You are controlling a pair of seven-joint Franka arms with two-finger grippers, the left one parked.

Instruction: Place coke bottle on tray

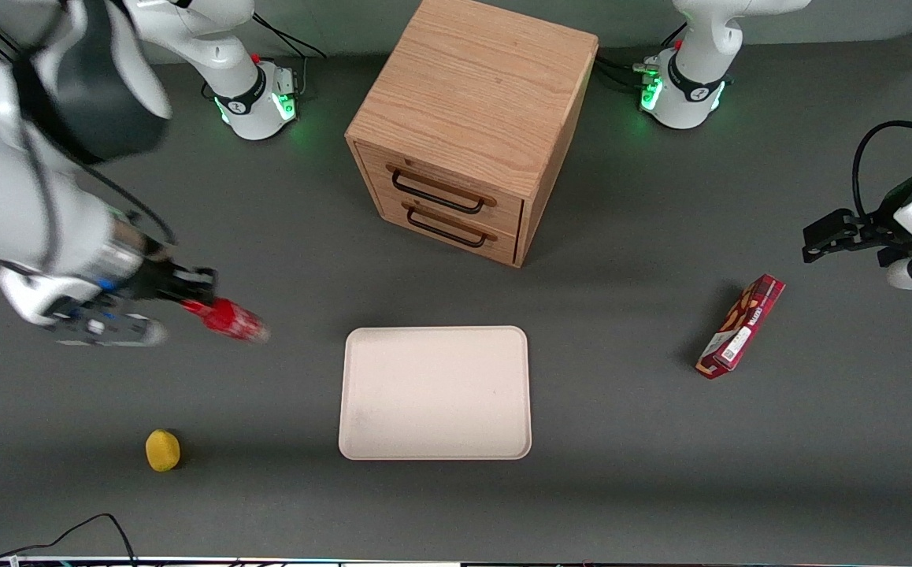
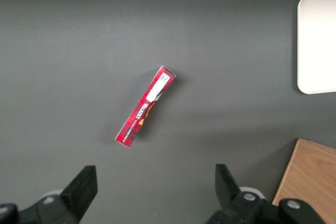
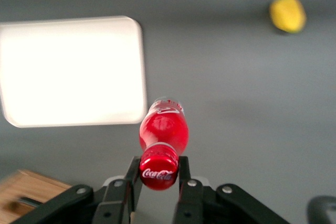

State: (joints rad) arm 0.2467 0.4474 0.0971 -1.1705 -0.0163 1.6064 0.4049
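Gripper closed on the red cap end of the coke bottle; one finger on each side of the cap, jaws narrowed to cap width. The bottle hangs from the grip above the table, clear of the surface, its base pointing away from the fingers. In the front view gripper and bottle sit toward the working arm's end of the table, beside the tray but not over it.

Count: one bottle, one tray, one lemon, one red snack box, one wooden two-drawer cabinet.

Lemon lies nearest the front camera, near the working arm's end. Tray lies mid-table, in front of the cabinet, nothing on it. Snack box lies toward the parked arm's end. Bare table between bottle and tray.
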